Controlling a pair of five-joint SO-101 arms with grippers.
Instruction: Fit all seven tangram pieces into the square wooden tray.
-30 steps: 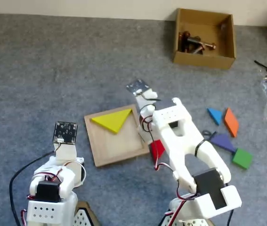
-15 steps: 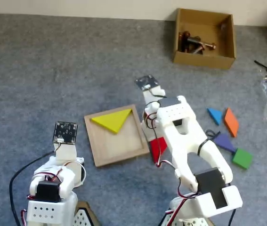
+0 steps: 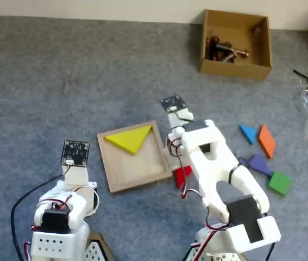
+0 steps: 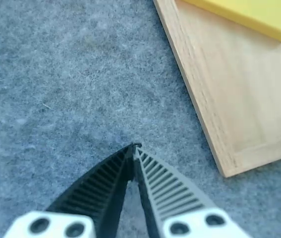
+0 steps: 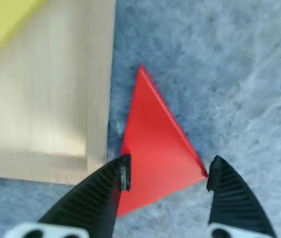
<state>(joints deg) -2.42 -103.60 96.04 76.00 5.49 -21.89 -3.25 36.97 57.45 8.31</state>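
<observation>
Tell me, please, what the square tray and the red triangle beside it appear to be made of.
The tray looks like pale, unvarnished wood: fine grain lines run along its rim. The red triangle has an even matte coat with no grain showing: painted wood or plastic, I cannot tell which.

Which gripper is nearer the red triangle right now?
Right. The right gripper, open, straddles the red triangle beside the tray; the left gripper sits shut over carpet on the tray's opposite side.
</observation>
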